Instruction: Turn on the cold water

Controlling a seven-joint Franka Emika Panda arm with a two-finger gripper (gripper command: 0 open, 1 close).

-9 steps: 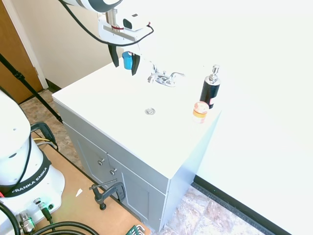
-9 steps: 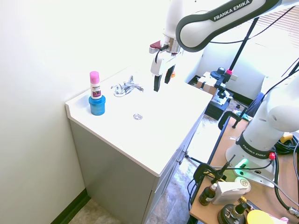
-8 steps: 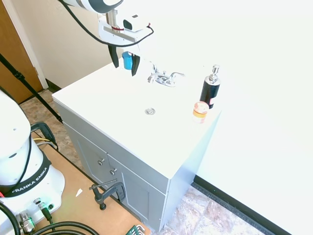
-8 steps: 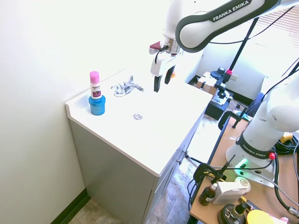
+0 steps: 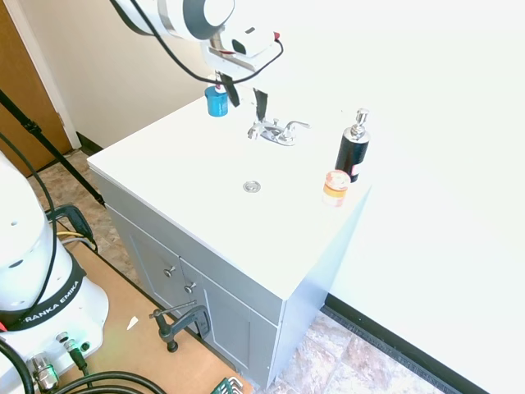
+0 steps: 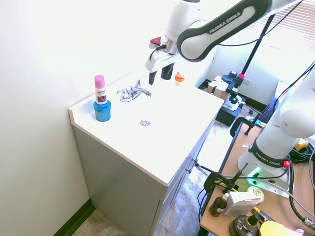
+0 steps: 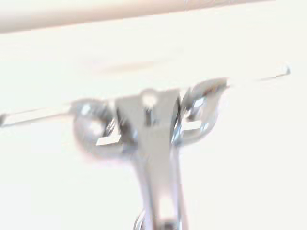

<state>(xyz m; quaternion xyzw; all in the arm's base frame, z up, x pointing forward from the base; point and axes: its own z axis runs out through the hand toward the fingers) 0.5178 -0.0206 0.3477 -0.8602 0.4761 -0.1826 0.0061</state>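
The small chrome faucet [image 5: 275, 131] [image 6: 133, 92] stands at the back of the white vanity top, with a short spout and two alike lever handles. No water runs from it, and I cannot tell which handle is the cold one. My gripper [image 5: 246, 98] [image 6: 157, 76] hangs open just above and slightly behind the faucet, fingers pointing down, nothing between them. The wrist view shows the faucet [image 7: 151, 124] from close by and blurred, both levers stretching out sideways.
A black pump bottle [image 5: 353, 152] and a small orange jar [image 5: 335, 187] stand at one end of the counter. A blue cup [image 6: 102, 110] holding a pink-capped bottle [image 6: 100, 88] stands at the other end. The basin drain [image 5: 252, 187] lies in front of the faucet.
The gripper has swung from beside the faucet toward the wall and now hangs over the faucet, turned about its axis. It stays open. Nothing else moved.
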